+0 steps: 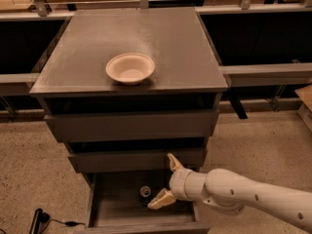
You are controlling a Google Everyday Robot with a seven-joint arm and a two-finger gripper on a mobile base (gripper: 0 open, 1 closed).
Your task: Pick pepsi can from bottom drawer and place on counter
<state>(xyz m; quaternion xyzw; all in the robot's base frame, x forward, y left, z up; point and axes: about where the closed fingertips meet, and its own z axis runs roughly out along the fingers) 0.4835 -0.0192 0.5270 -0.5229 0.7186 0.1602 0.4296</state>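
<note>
Camera view from above and in front takes in one dark cabinet with three drawers, one cream bowl (pixel 130 68), one pepsi can (pixel 145 193) and one white arm (pixel 253 195) ending in one gripper (pixel 166 180). The bowl sits alone on the counter (pixel 165 33), towards its front edge. The two upper drawers are closed. The bottom drawer (pixel 122 212) stands open, and the can stands upright on its floor around the middle from front to back, about midway across.

The gripper reaches in from the right and hangs over the right part of the open drawer, with its two tan fingers (pixel 162 199) spread wide and holding nothing. One finger points up in front of the middle drawer; the other slants down into the bottom drawer. The can is to the left of the gripper, just beside the tip of the lower finger and outside the gap between the two. Whether that tip touches the can cannot be told.

A black cable (pixel 37 221) lies on the speckled floor at the lower left.
</note>
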